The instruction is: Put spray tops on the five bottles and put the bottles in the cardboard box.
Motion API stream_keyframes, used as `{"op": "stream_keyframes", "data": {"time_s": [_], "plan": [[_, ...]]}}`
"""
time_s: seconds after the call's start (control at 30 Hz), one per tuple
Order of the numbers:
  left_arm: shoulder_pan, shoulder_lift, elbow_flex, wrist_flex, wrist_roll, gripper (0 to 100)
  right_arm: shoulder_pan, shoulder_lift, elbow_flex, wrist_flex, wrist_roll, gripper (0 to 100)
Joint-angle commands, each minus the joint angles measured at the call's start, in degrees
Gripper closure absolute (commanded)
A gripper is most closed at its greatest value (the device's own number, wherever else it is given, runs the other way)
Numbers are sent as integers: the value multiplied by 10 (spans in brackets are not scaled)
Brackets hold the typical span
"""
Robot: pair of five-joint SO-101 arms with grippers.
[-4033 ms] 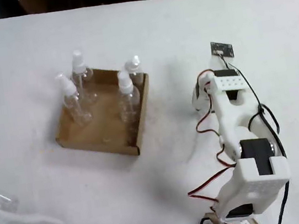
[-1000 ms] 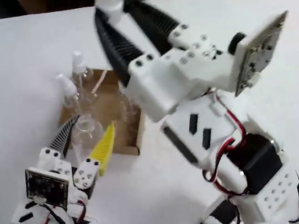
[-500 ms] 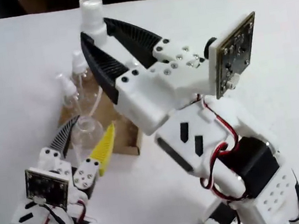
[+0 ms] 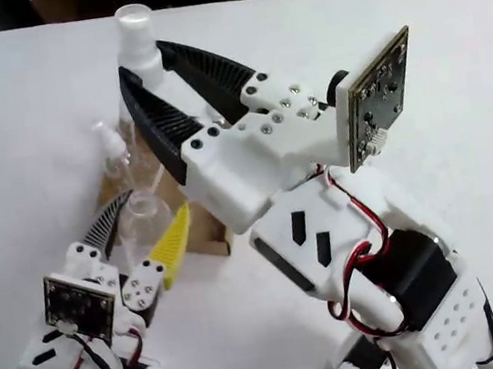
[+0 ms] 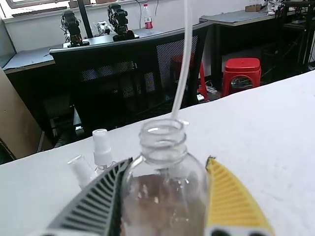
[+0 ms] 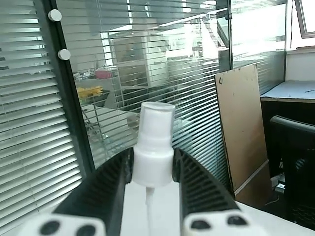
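High view: the left gripper [image 4: 151,207] is closing its black and yellow fingers on the body of an uncapped clear bottle [image 4: 142,219]. The gripper is open just to the width of the bottle and is pressing on both of its sides. The bottle is held upright in the air above the near edge of the cardboard box [image 4: 213,236], which is resting on the white surface [image 4: 369,11].

The right gripper [image 4: 144,61] is hanging above the box with its fingers closing on a white spray top [image 4: 135,33]. The top is sitting nozzle-end up between the two black fingers, well above the held bottle.

Left wrist view: the bottle [image 5: 165,196] is filling the gap between the left gripper's [image 5: 170,160] fingers, and the spray top's thin white dip tube [image 5: 184,59] is hanging down to the open neck. Whether its end is entering the neck cannot be told. Two capped bottles [image 5: 101,147] are standing behind.

Right wrist view: the right gripper [image 6: 153,156] is clamping the spray top [image 6: 155,142] by its collar, with the tube pointing down.
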Motion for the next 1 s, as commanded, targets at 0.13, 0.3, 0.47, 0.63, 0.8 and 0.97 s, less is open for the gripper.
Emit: {"op": "stream_keyframes", "data": {"time_s": [0.13, 0.3, 0.47, 0.63, 0.8, 0.97], "plan": [[6, -3, -4, -15, -6, 976, -7, -7, -5, -51, 1, 982], [6, -3, -4, -15, -7, 976, -7, -6, -10, -52, 1, 982], [6, -3, -4, -16, -8, 976, -7, -7, -7, -27, -3, 982], [6, -3, -4, -18, -8, 976, -7, -8, 5, -23, -4, 982], [6, -3, -5, -19, -8, 976, -7, -11, 36, -23, -4, 982], [6, -2, -5, -19, -7, 976, -30, -12, 72, -20, -25, 982]]}}
